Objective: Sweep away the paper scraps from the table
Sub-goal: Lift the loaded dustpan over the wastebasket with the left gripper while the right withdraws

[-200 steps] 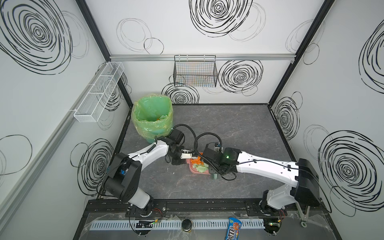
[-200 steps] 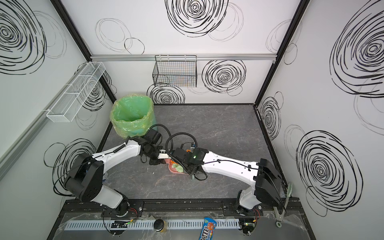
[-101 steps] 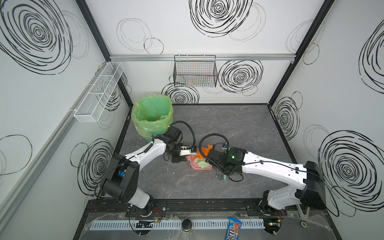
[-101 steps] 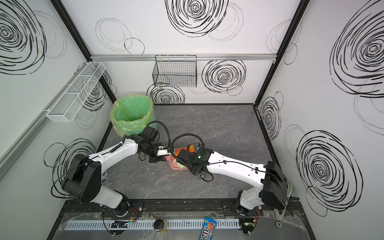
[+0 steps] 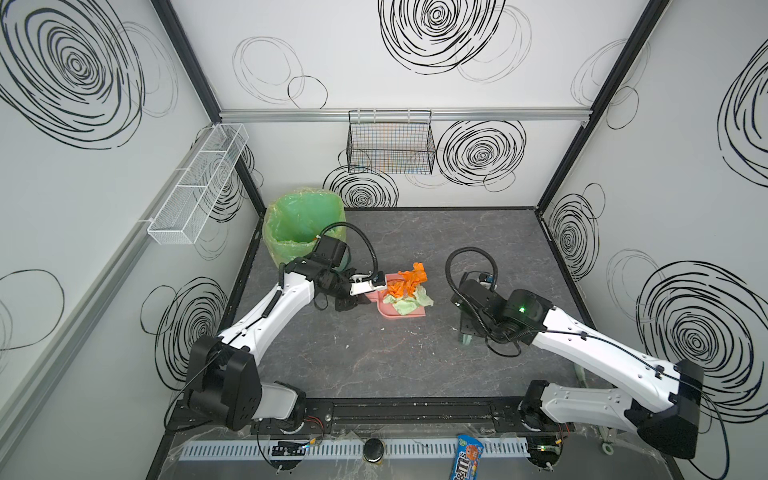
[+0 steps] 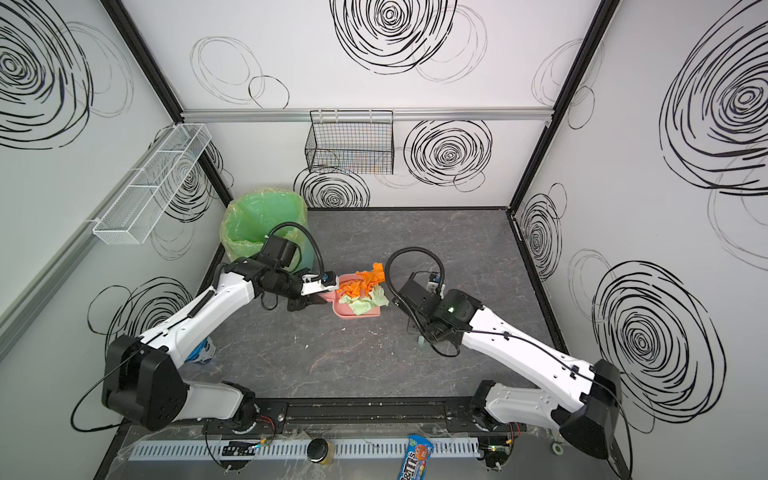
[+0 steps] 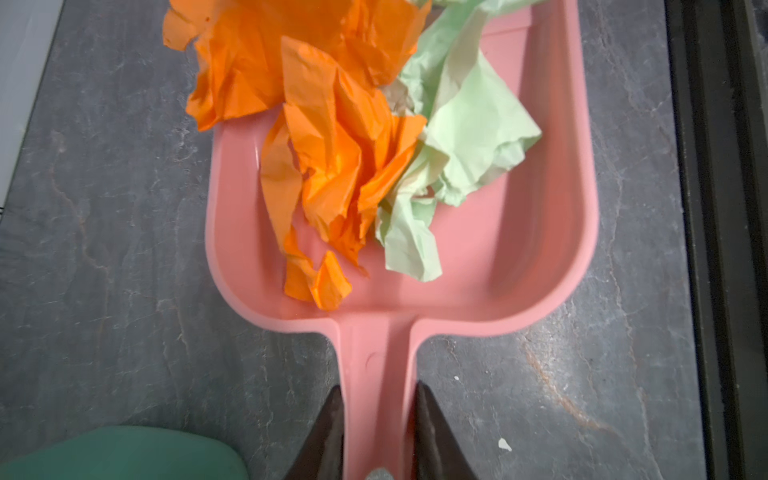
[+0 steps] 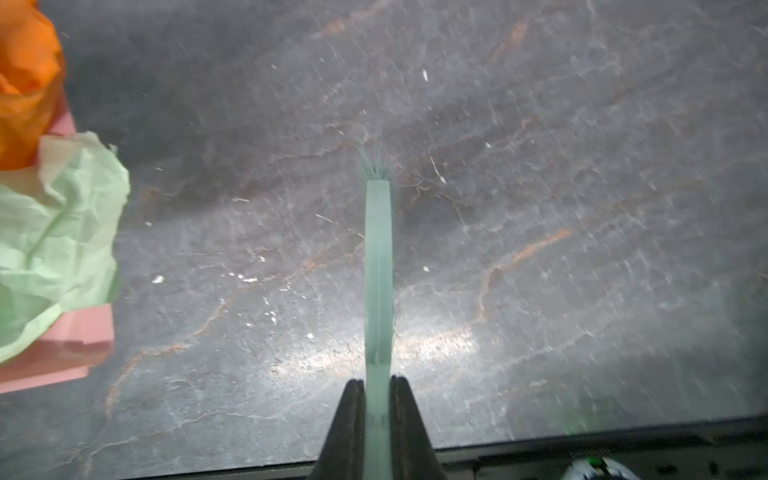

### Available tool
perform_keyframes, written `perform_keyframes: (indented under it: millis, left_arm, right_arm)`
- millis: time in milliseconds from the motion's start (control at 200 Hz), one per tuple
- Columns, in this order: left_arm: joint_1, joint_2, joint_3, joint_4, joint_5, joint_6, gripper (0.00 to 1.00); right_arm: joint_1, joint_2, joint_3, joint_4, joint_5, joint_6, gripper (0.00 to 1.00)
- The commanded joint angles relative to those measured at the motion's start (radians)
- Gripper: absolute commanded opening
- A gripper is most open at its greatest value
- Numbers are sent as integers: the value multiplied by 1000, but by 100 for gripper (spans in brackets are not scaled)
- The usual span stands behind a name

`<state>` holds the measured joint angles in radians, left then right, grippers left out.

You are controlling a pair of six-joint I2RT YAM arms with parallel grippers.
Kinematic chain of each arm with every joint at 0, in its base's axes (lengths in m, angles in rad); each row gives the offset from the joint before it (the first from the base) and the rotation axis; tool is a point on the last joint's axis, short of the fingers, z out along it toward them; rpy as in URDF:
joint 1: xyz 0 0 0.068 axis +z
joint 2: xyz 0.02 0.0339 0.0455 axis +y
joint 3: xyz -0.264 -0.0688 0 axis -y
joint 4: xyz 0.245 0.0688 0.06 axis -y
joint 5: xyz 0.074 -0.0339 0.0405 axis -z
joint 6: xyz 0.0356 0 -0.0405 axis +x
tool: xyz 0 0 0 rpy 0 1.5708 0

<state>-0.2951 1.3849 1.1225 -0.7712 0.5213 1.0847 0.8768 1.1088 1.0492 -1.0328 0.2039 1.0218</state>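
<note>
Orange and pale green paper scraps (image 5: 405,287) lie heaped together in a pink dustpan (image 5: 392,321) held up above the middle of the dark grey, marble-veined table (image 5: 415,374), with the orange wads on the far side and the green ones nearer. A few orange pieces hang over the pan's far rim (the left wrist view shows this plainly). The left hand (image 7: 378,386) reaches in from the left and pinches the dustpan's handle between its dark fingers. To the right, apart from the pan, the right hand (image 8: 377,380) is pressed tight on the thin handle of a pale green brush (image 8: 378,249). A bin with a green liner (image 5: 303,224) stands in the table's far left corner. Tiny white flecks dot the table.
</note>
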Motion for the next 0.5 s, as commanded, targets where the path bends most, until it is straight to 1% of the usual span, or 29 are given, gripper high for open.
perform_keyframes:
  millis: [0, 85, 170, 325, 415, 490]
  left_arm:
    - [40, -29, 91, -95, 48, 39, 0]
    - [69, -33, 154, -151, 60, 59, 0]
    - [93, -34, 215, -197, 55, 76, 0]
    - [140, -23, 332, -275, 49, 113, 0]
    - [184, 5, 430, -346, 77, 138, 0]
    - [231, 40, 530, -423, 110, 168, 0]
  right_arm:
    - [-99, -81, -17, 217, -47, -149, 0]
    - [-206, -117, -12, 300, -122, -199, 0]
    - [-258, -124, -5, 349, -150, -221, 0]
    - [-276, -100, -46, 441, -224, -235, 0]
    - [-276, -96, -102, 491, -277, -227, 0]
    - [-276, -103, -133, 501, -285, -220, 0]
